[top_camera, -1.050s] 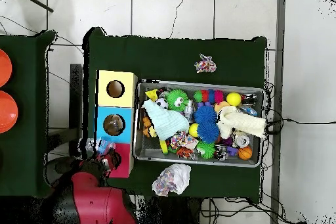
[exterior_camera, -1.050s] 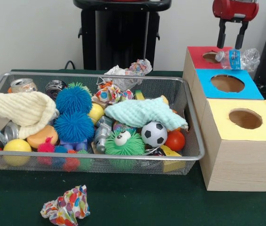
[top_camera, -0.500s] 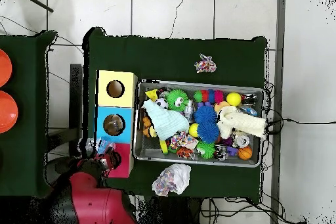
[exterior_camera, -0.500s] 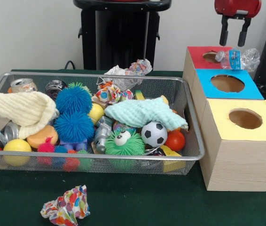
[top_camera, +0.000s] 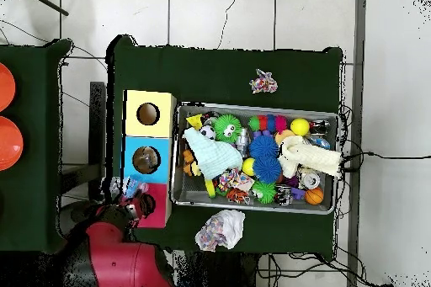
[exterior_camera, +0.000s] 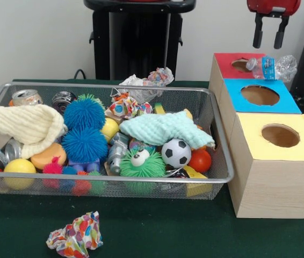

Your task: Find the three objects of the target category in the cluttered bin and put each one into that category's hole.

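the tool hangs empty and spread above the red box, but the plastic bottle lies across its top beside the hole, not in, so nothing looks sorted yet.

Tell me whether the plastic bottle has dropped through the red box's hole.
No: the plastic bottle lies on top of the red box beside its hole, with the open gripper above it.

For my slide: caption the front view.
Open gripper above a plastic bottle lying on the red box.
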